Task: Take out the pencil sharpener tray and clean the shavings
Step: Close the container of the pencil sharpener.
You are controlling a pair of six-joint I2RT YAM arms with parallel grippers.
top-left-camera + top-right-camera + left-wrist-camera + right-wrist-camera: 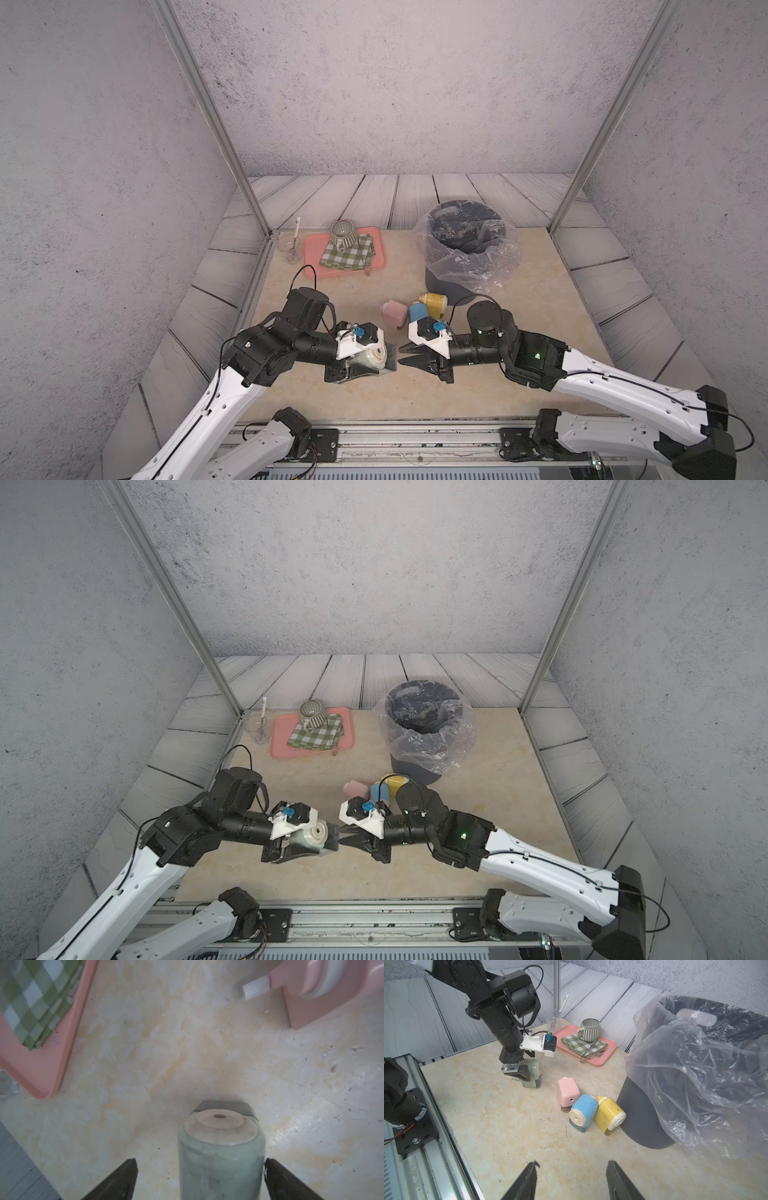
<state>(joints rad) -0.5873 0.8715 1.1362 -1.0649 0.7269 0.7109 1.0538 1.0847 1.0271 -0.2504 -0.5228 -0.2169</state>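
Your left gripper (365, 365) is clamped on the green sharpener (372, 356) near the front middle of the table, with its smoky tray (390, 360) turned toward the right gripper (401, 356), whose jaws stand apart and empty, tips just beside that tray. The left wrist view shows a gap at one finger, so firm up that hold first. Then bring the right jaws squarely over the tray's lip, close, and pull straight along its slide without twisting — keep it level so the shavings reach the lined bin (440, 286) — not the table
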